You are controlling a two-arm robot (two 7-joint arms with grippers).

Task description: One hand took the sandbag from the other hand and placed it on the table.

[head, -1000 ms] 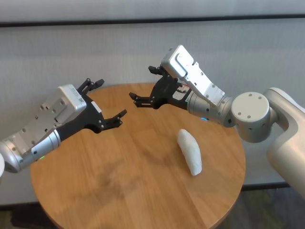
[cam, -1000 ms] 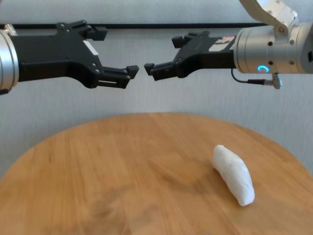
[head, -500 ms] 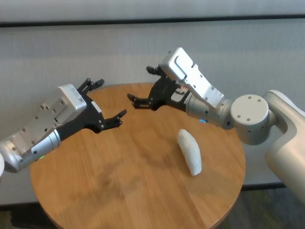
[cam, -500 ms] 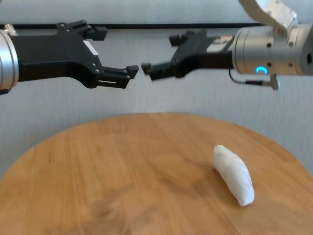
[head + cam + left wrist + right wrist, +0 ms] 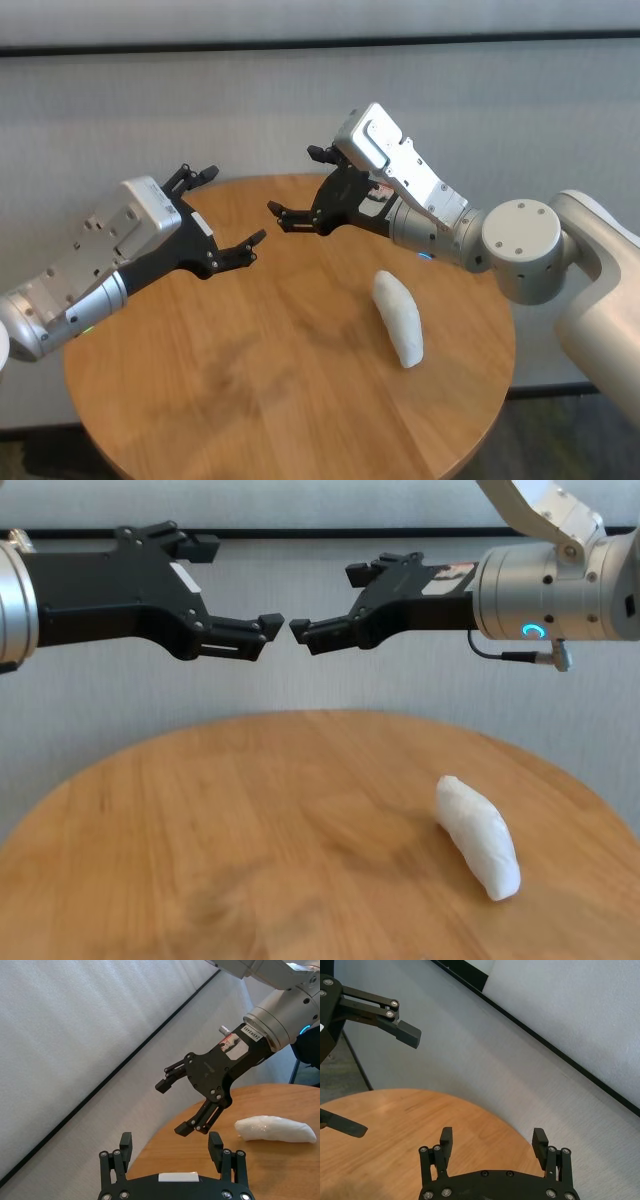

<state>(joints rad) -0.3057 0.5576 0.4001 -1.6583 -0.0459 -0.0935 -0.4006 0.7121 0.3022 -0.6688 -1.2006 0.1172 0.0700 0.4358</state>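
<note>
Round wood table [image 5: 250, 400] holds my lumpy white sandbag [image 5: 398, 318]; left gripper [image 5: 226, 215] and right gripper [image 5: 300, 188] hover wide open, empty.

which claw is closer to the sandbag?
The right claw, blue-lit wrist, raised above the table; the sandbag lies on its side of it. The left claw is farther.

One sandbag [image 5: 398, 318], one table [image 5: 250, 400], and two end effectors: left [image 5: 224, 214], right [image 5: 299, 187].

Right gripper [image 5: 492, 1146] jaws apart over the table [image 5: 385, 1135], facing the left gripper's [image 5: 375, 1077] spread jaws
</note>
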